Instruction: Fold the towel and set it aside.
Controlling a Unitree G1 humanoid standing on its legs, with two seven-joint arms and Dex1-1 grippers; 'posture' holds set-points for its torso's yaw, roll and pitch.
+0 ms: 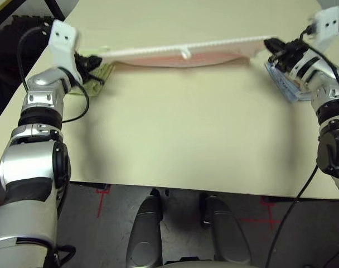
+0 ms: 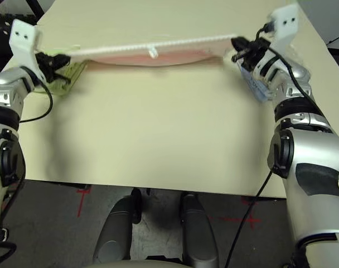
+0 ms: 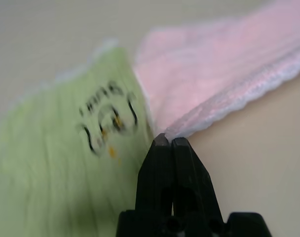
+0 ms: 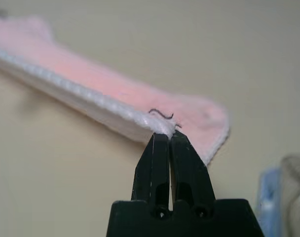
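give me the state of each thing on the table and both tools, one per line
pink towel: stretched taut between both tools, held above the table by its scalloped edge, lower part sagging toward the surface
left tool: shut on the towel's corner
right tool: shut on the towel's opposite corner
light green towel: lying flat on the table under the left tool
blue and beige towels: lying by the right tool

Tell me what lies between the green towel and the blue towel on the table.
Between the green towel and the blue towel, the pink towel stretches, held at each end by an end effector; before it the table is bare, as the left eye view shows.
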